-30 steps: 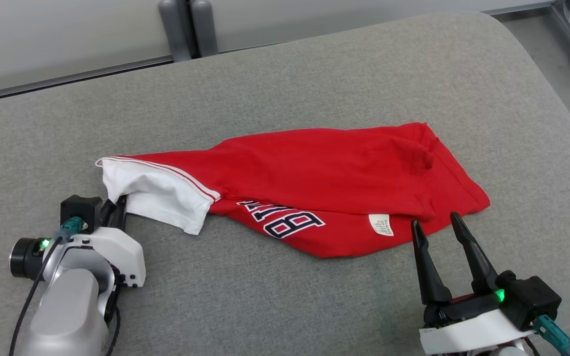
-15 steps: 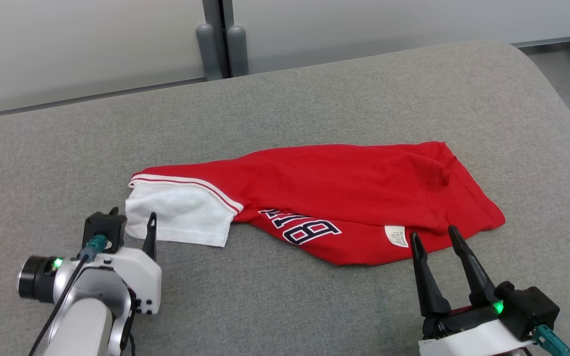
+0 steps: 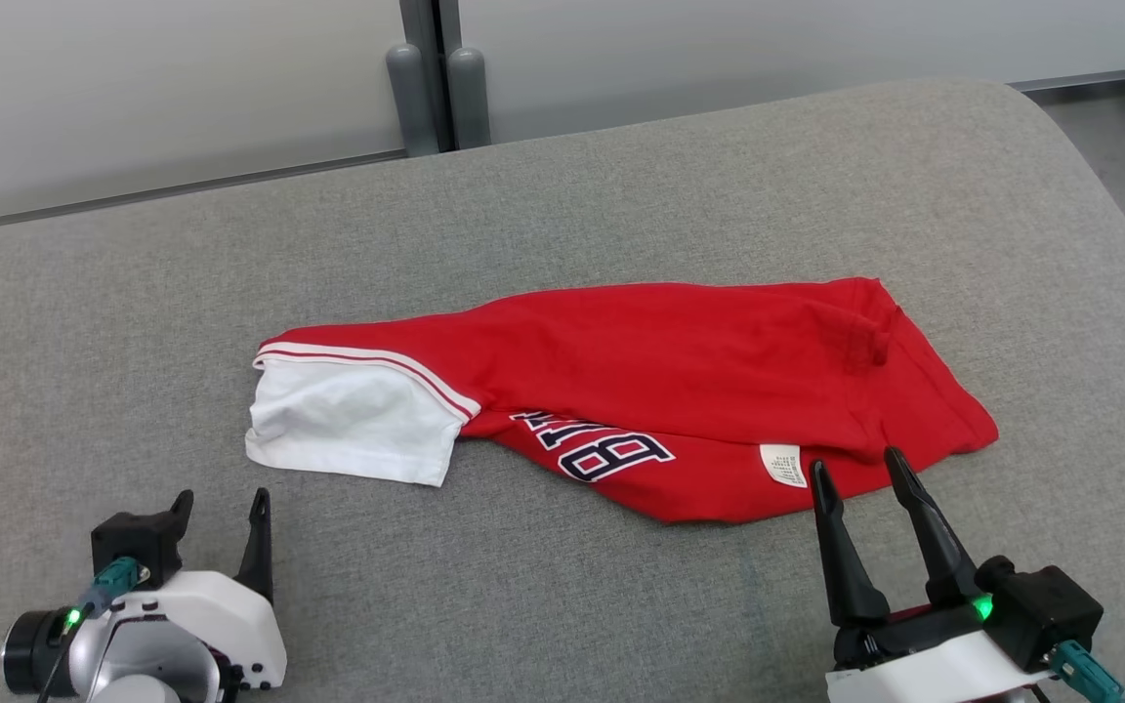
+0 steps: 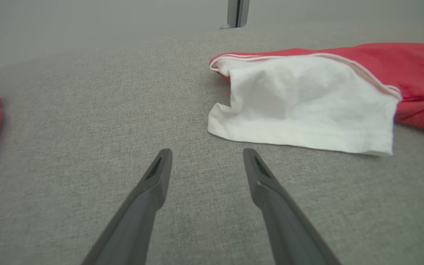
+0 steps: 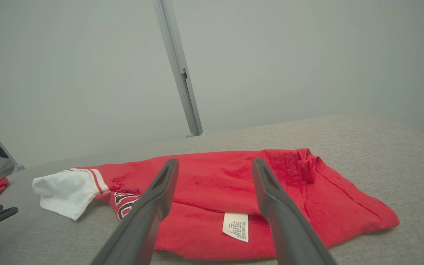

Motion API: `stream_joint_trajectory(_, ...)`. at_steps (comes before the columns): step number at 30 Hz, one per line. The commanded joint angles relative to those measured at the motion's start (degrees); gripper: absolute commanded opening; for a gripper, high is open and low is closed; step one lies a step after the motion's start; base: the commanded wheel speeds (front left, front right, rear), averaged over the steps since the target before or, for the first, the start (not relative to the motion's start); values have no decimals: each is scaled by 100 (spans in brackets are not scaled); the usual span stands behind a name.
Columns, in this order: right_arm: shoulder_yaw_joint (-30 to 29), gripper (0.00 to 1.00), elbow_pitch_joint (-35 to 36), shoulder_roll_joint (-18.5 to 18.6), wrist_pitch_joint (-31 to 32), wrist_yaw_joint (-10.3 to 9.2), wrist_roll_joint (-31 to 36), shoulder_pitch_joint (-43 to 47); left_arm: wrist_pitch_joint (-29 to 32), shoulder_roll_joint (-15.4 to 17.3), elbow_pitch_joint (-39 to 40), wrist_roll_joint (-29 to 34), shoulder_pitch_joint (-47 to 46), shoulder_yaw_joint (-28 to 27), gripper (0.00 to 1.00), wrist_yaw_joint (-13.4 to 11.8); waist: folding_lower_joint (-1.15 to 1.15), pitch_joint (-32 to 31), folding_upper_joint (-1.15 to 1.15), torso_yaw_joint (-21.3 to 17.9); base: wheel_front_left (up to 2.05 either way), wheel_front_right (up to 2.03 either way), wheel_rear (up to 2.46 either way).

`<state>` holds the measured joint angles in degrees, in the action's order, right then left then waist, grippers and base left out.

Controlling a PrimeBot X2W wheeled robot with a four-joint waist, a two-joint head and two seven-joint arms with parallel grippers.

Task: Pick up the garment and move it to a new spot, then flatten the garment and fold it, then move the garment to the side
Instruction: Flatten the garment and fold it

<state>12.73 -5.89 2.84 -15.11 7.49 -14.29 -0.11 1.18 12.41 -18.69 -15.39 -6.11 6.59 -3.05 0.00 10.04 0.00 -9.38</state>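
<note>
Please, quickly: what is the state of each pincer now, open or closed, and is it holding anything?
Left pincer: open, empty, apart from the white sleeve.
Right pincer: open, empty, tips at the red garment's near edge.

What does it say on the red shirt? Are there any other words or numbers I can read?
"B": the one clear letter in the dark lettering with white edges on the red shirt. It is upside down, and the rest is folded and cannot be read for sure.
White tag at the shirt's near edge: print too small to read.
No other words or numbers.
</note>
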Motion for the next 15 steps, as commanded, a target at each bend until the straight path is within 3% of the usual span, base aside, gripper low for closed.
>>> stream_joint_trajectory(1,2,100,13,12,-7,1,-20,-76,-106,0,-122,-50,-232,-22,100,52,0,13,0,2,0,0,0)
stream_joint_trajectory(15,-4,100,10,11,-7,1,155,-153,-779,18,-2041,-14,-1484,222,100,473,0,190,0,-34,0,0,0)
